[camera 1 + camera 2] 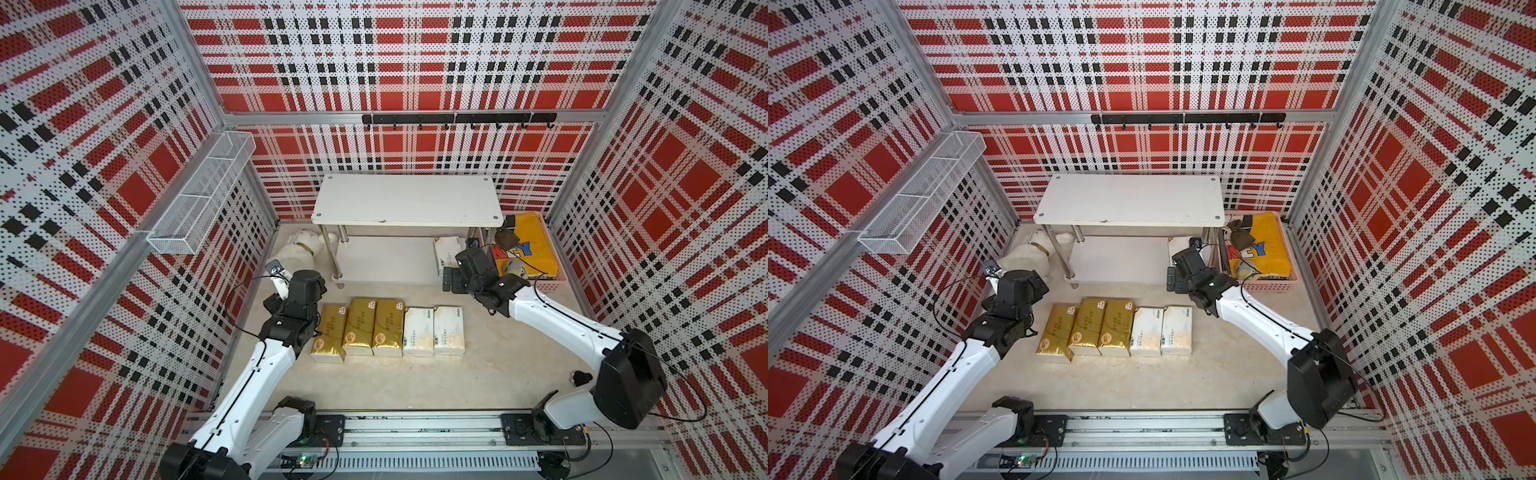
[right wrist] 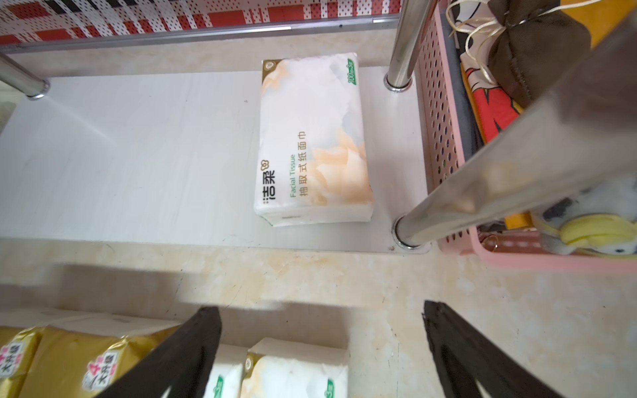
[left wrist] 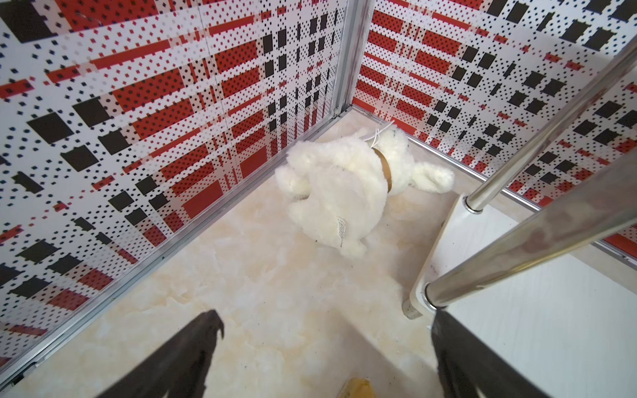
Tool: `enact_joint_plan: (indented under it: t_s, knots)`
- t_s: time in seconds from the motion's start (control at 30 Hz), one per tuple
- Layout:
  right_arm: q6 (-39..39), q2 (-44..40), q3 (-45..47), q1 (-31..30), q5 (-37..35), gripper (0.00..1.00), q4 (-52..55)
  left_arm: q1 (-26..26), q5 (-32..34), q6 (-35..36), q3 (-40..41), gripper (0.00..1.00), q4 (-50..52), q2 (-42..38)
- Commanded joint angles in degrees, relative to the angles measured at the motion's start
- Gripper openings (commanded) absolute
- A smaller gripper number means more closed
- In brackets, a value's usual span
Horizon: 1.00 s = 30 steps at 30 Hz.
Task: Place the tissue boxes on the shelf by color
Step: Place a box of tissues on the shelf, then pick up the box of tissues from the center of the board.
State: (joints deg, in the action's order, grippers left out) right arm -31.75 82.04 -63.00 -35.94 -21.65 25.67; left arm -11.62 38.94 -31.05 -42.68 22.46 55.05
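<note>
In both top views you are seeing three gold tissue packs (image 1: pixel 359 328) (image 1: pixel 1090 328) and two white tissue packs (image 1: pixel 434 331) lying in one row on the desk (image 1: pixel 415 386) before the shelf (image 1: pixel 407 199), a third white pack (image 1: pixel 446 253) sitting at the right end of its lower board. In the left wrist view your left fingers (image 3: pixel 186 358) are standing spread and empty near the plush toy (image 3: pixel 344 193). In the right wrist view your right fingers (image 2: pixel 179 355) are gaping empty before that pack.
</note>
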Motion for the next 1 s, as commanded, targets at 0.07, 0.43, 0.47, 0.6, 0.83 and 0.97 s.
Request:
enact_joint_plan:
  t_s: [0.07,0.43,0.47,0.6,0.83,0.97]
  knots:
    - [-3.45,-5.92,3.97,-2.75,-2.92,1.00,2.36,-0.35,-0.46,-0.36,-0.21,1.00,-0.90,0.45]
    - [-8.12,-12.46,10.37,-5.76,-4.19,1.00,5.52,-1.28,0.48,-0.57,-0.13,1.00,-0.82,0.26]
    - [-8.77,-12.79,10.68,-6.17,-4.36,1.00,6.05,-1.38,0.51,-0.59,-0.10,1.00,-0.82,0.16]
    - [-10.78,-13.82,12.01,-8.08,-4.34,1.00,7.63,-1.68,0.77,-0.68,0.04,1.00,-0.65,-0.03]
    - [-14.11,-13.75,13.35,-10.09,-2.77,1.00,10.53,-1.78,0.76,-0.86,-0.11,1.00,-0.50,0.03]
    - [-16.01,-13.37,15.03,-11.63,-1.16,1.00,9.93,-1.82,0.94,-0.86,-0.09,1.00,-0.31,-0.20]
